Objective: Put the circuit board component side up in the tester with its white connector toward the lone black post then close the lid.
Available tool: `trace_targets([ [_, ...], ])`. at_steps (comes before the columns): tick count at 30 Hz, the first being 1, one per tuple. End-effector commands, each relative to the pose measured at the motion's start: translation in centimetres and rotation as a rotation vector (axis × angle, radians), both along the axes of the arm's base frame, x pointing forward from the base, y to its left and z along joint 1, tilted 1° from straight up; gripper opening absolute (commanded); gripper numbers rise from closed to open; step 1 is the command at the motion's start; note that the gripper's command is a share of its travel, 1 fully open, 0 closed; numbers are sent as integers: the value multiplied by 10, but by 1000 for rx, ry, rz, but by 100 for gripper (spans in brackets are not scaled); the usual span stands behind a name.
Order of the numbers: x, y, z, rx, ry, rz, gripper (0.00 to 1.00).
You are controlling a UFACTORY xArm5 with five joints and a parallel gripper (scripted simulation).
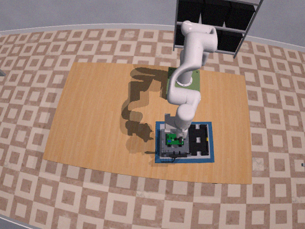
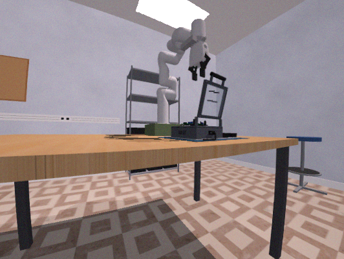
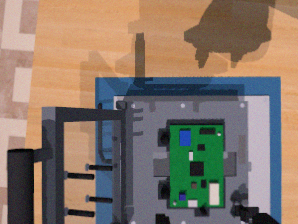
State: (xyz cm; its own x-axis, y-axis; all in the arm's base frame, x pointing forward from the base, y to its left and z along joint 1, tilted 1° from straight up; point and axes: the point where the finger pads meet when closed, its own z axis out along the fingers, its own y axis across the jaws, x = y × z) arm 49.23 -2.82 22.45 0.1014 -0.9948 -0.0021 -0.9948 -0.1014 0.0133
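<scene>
We hold our jaws (image 2: 198, 73) half open and empty, high beside the handle of the upright lid (image 2: 211, 100), because the circuit board (image 3: 196, 166) already lies flat in the tester (image 3: 145, 145), so closing is left.

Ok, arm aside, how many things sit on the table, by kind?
Circuit board: 1
Tester, lid up: 1
Tray: 1
Blue mat: 1
Green base plate: 1
Total: 5
</scene>
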Motion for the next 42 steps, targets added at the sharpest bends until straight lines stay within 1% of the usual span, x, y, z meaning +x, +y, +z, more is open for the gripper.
trace_targets([
  [1,25,2,2,0,-2,0,52],
  [4,44,4,1,0,-2,0,52],
  [6,44,4,1,0,-2,0,52],
  [14,88,9,1,0,-2,0,52],
  [20,107,11,1,0,-2,0,52],
  [28,115,12,1,0,-2,0,52],
  [42,116,12,0,0,-2,0,52],
])
